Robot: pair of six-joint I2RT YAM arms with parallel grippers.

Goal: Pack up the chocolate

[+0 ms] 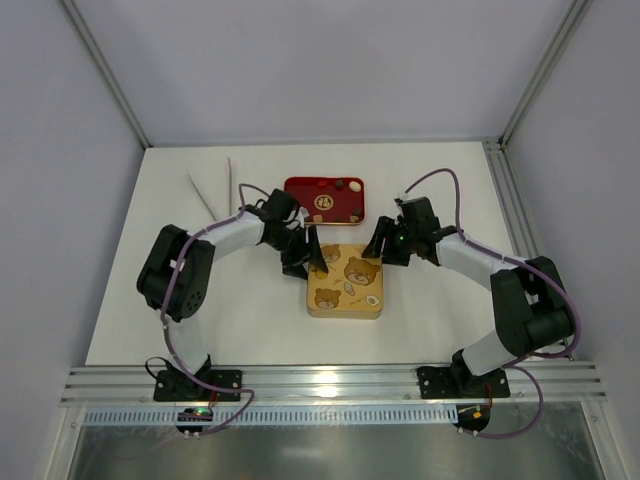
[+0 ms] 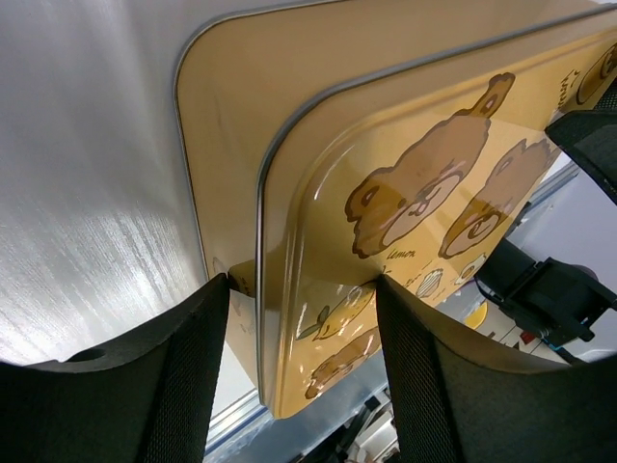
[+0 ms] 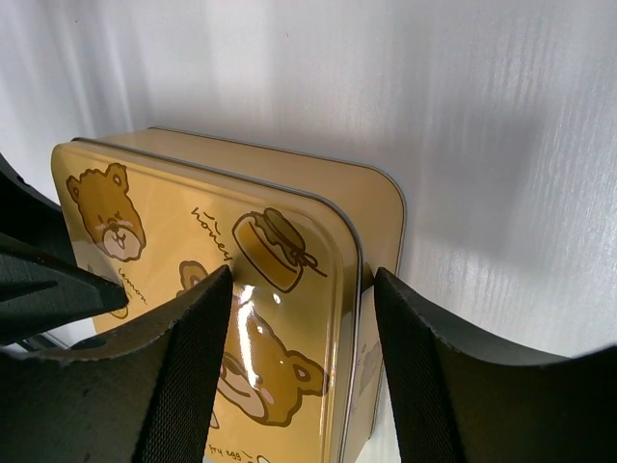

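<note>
At centre frame I have both tools, left [image 1: 303, 262] and right [image 1: 383, 247], spread astride the bear-printed lid [image 1: 345, 280], seating it squarely next.

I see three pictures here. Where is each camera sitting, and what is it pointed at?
Top external: above and behind the arms, looking down at the table, bear-print tin and red tray; both arms show.
Left wrist: on the left arm, looking past its end effector at the tin's lid edge.
Right wrist: on the right arm, its end effector straddling the opposite edge.
All three views share the tin.
</note>
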